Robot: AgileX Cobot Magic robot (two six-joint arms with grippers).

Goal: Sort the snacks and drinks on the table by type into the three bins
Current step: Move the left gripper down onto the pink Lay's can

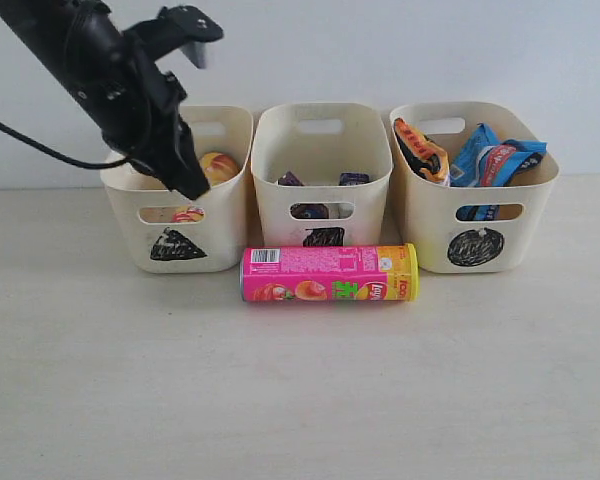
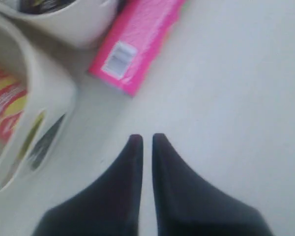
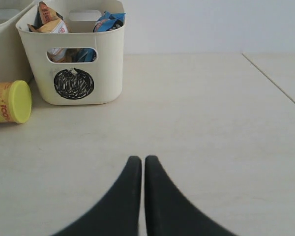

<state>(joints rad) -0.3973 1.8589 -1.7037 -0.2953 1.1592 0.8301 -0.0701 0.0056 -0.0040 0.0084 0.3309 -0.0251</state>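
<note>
A pink chip tube (image 1: 325, 274) with a yellow lid lies on its side on the table (image 1: 300, 400), in front of the middle bin (image 1: 322, 170). The left bin (image 1: 180, 205), marked with a triangle, holds a yellow chip tube (image 1: 216, 166). Small dark purple boxes (image 1: 352, 179) lie in the middle bin. Orange and blue packets (image 1: 492, 158) fill the right bin (image 1: 475, 215), marked with a circle. My left gripper (image 1: 192, 186) hangs shut and empty over the left bin's front rim. In its wrist view the left gripper (image 2: 146, 139) shows above the table, with the pink tube (image 2: 137, 42) beyond it. My right gripper (image 3: 141, 160) is shut and empty, low over bare table.
A pale wall stands behind the bins. A seam (image 3: 273, 81) in the tabletop runs to the right of the circle bin (image 3: 76, 59). The pink tube's yellow lid (image 3: 17, 102) lies beside that bin.
</note>
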